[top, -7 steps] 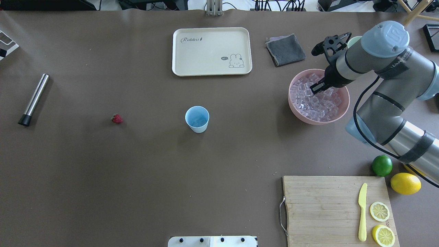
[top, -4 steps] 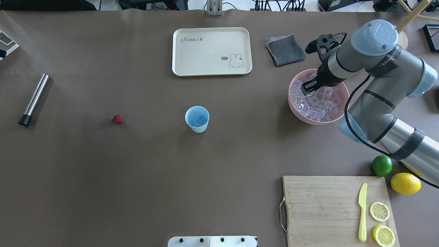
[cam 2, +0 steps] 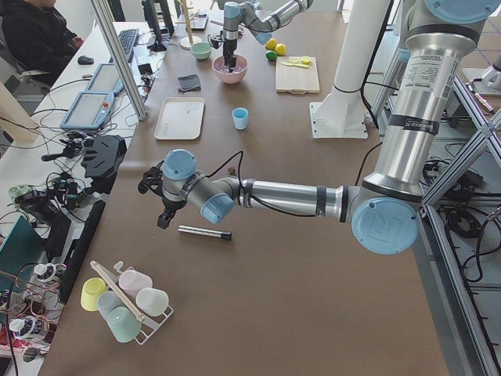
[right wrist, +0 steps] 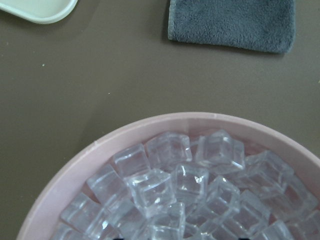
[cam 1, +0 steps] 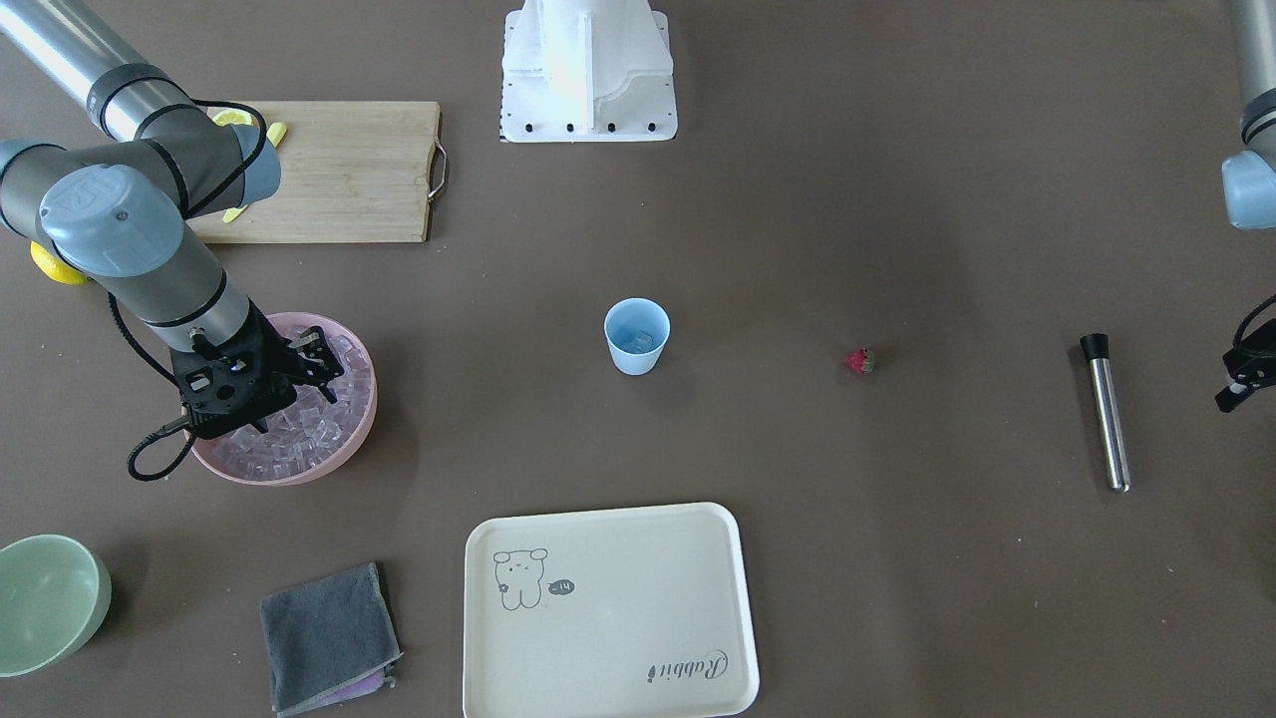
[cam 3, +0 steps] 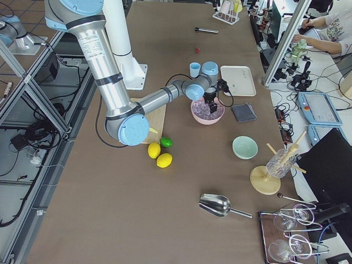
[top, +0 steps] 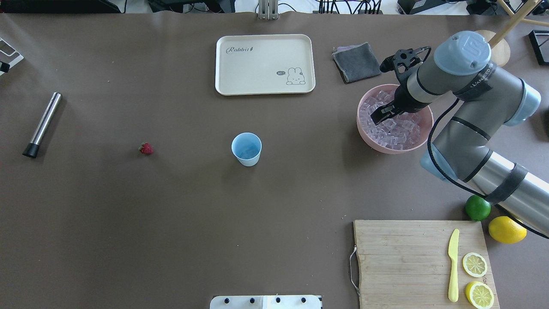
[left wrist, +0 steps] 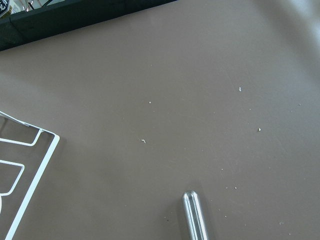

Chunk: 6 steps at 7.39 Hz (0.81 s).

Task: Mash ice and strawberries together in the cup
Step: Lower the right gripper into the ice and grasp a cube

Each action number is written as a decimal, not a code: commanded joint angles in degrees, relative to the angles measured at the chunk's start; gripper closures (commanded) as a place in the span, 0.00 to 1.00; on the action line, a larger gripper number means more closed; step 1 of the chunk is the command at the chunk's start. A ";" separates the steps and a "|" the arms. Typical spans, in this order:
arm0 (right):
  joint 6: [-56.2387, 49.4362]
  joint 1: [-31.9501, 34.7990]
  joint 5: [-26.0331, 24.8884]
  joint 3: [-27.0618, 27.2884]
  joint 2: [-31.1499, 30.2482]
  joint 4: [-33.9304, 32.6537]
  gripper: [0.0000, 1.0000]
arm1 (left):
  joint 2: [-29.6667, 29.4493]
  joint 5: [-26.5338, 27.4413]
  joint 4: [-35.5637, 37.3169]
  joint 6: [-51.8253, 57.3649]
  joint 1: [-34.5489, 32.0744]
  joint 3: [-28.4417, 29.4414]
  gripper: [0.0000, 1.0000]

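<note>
The light blue cup (top: 246,149) stands upright mid-table, also in the front view (cam 1: 636,337). The tiny red strawberry (top: 146,148) lies on the table to its left. The ice (top: 396,128) fills a pink bowl (top: 363,134) at the right. It fills the lower half of the right wrist view (right wrist: 185,190) too. My right gripper (top: 379,116) points down into the bowl's left half, among the cubes. Its jaws look open, with nothing seen between them. My left gripper (cam 1: 1241,384) hangs at the table's left end near a steel muddler (top: 42,125). Its jaws are open.
A cream tray (top: 265,64) and a grey cloth (top: 357,62) lie at the far side. A cutting board (top: 403,262) with a yellow knife and lemon slices lies front right, with a lime (top: 478,207) and a lemon (top: 507,229) beside it. A pale green bowl (cam 1: 45,598) stands beyond the pink bowl.
My right gripper has moved only slightly left over the ice. The pink bowl has shifted slightly left. The cup, the strawberry and the muddler have not moved.
</note>
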 commanded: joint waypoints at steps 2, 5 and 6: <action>0.06 0.06 -0.09 0.04 -0.22 0.03 0.49 | 0.09 0.06 -1.38 -1.22 0.13 -0.12 0.03; 0.14 0.06 -0.09 -0.05 -0.22 0.03 0.66 | 0.09 0.59 -1.47 -1.22 0.66 0.15 0.03; 0.14 0.06 -0.09 -0.05 -0.05 0.03 0.80 | 0.09 0.85 -1.47 -1.31 0.75 0.24 0.03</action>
